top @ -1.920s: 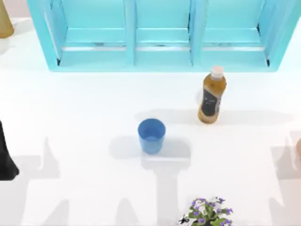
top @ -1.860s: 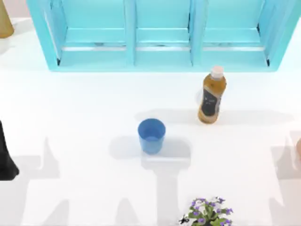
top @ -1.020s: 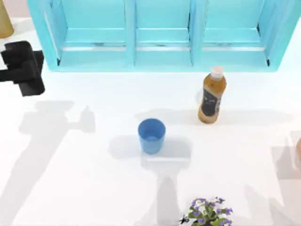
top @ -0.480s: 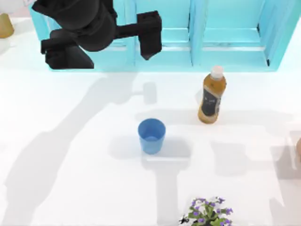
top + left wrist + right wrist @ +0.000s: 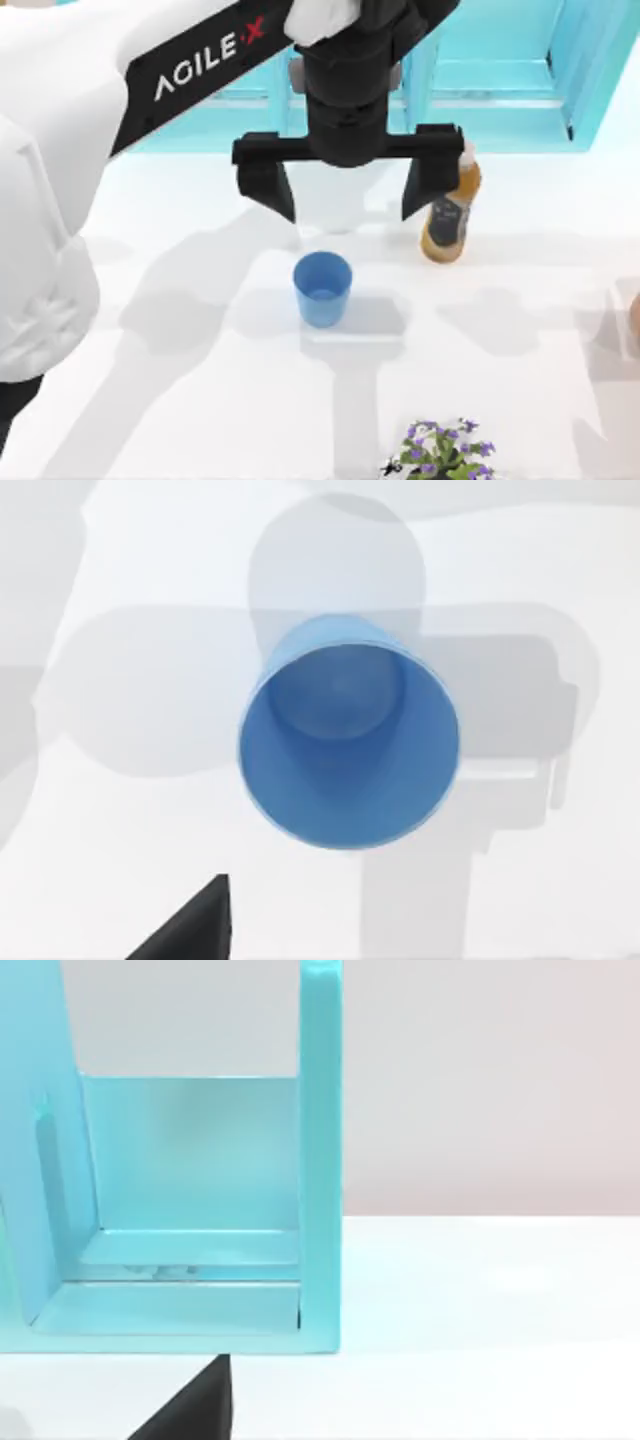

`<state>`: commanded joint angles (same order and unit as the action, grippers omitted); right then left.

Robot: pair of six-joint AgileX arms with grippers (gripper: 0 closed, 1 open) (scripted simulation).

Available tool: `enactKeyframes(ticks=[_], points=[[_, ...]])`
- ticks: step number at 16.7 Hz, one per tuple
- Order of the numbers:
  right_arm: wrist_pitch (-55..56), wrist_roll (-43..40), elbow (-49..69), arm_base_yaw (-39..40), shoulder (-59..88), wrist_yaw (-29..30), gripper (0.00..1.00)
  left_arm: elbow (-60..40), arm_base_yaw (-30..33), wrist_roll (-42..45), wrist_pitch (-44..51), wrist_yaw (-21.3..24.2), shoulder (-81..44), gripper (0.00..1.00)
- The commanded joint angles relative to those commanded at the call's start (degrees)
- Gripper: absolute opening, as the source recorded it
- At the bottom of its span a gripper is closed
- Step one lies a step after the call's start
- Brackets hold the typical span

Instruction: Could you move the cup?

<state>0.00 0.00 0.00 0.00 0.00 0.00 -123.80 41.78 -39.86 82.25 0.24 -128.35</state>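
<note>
Left gripper (image 5: 345,195) hangs above the middle of the table (image 5: 180,400), its two black fingers (image 5: 268,185) spread wide apart and pointing toward the near edge in the top view. It sits just behind the cup (image 5: 322,288), not touching it, with the white AgileX left arm reaching in from the top view's left side. The right-hand fingertip overlaps the amber bottle (image 5: 445,225) in that view; whether it touches the bottle cannot be told.

The cup is small, blue and tapered, standing upright near the table's centre. Its long axis is vertical, with the open, wider rim facing up and the narrower base on the white surface. The left wrist view looks almost straight down into the cup (image 5: 348,735), so the round bottom shows inside the rim, and one dark fingertip (image 5: 195,930) appears at the edge of that picture.

The bottle, with its white cap, stands upright to the right of the cup and a little farther back, well apart from it. Behind both runs a light blue shelf unit (image 5: 500,100) with open compartments. A small plant with purple flowers (image 5: 440,455) sits at the near edge.

The right wrist view shows the end of the shelf unit (image 5: 320,1160) and a dark fingertip of the right gripper (image 5: 195,1410); I cannot tell whether that pincer is apart or together.
</note>
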Motion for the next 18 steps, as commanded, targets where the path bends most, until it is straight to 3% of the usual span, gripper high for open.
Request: enactKeyframes(ticks=[10, 18], points=[[0.0, 0.0, 0.0, 0.0, 0.0, 0.0, 1.00, -1.5, 0.8, -1.0, 1.3, 0.0, -3.4, 1.00], [0.0, 0.0, 0.0, 0.0, 0.0, 0.0, 1.00, 16.2, 0.8, -1.0, -17.6, 0.0, -4.5, 1.00]])
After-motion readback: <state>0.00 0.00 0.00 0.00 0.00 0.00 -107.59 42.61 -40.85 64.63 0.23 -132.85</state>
